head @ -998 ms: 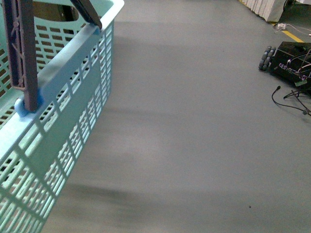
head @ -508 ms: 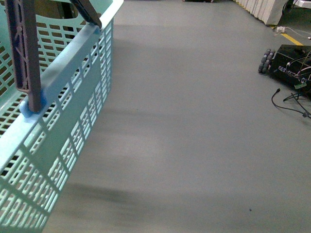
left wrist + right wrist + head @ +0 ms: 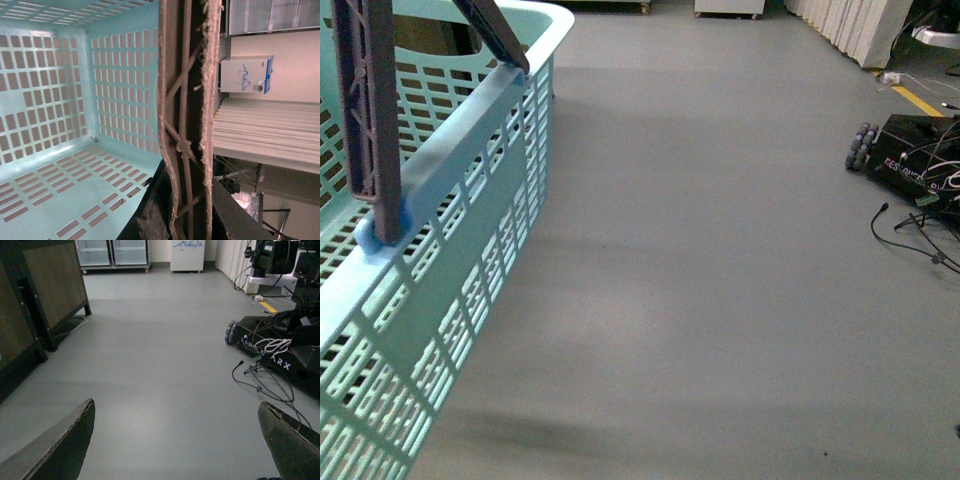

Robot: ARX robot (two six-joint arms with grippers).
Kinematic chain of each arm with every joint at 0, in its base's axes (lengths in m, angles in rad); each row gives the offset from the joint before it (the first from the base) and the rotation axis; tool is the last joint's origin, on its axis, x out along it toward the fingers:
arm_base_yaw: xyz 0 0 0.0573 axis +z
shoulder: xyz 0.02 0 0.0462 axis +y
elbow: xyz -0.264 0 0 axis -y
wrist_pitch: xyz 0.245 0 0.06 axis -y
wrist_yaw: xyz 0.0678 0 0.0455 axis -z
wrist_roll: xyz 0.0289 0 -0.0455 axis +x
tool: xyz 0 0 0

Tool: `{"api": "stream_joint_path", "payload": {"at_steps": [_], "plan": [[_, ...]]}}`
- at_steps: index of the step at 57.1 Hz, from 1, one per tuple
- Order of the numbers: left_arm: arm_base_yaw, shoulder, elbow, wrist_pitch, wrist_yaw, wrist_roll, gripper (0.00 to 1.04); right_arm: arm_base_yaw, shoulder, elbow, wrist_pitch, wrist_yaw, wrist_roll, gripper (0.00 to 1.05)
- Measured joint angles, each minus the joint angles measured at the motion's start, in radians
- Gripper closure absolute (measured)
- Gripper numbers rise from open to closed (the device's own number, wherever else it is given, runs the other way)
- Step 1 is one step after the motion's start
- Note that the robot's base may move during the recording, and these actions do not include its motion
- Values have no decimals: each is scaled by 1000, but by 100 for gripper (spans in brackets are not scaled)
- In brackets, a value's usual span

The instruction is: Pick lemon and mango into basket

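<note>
While neither lemon nor mango shows in any view, the stock reads as follows: grey floor (image 3: 720,250), spreading below and beyond both end effectors; pale turquoise basket (image 3: 470,230), hanging under the left end effector (image 3: 187,215), its slotted bottom bare wherever visible; dark cabinet (image 3: 45,290), well ahead of the right end effector (image 3: 176,407) on one side; black wheeled base (image 3: 910,155) with trailing cables (image 3: 905,225), ahead on the other; grey-brown swing handle (image 3: 182,100), upright and clenched between the left end effector's fingers, probably so the basket can be carried to the fruit; right end effector, released and holding nothing, probably kept free for picking.
</note>
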Motion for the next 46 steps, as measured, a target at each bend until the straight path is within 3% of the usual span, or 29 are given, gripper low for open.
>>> {"api": "stream_joint_path", "payload": {"at_steps": [46], "plan": [[0, 0, 5, 0, -1, 2, 97, 0, 0, 0, 0, 0, 0, 9]]}}
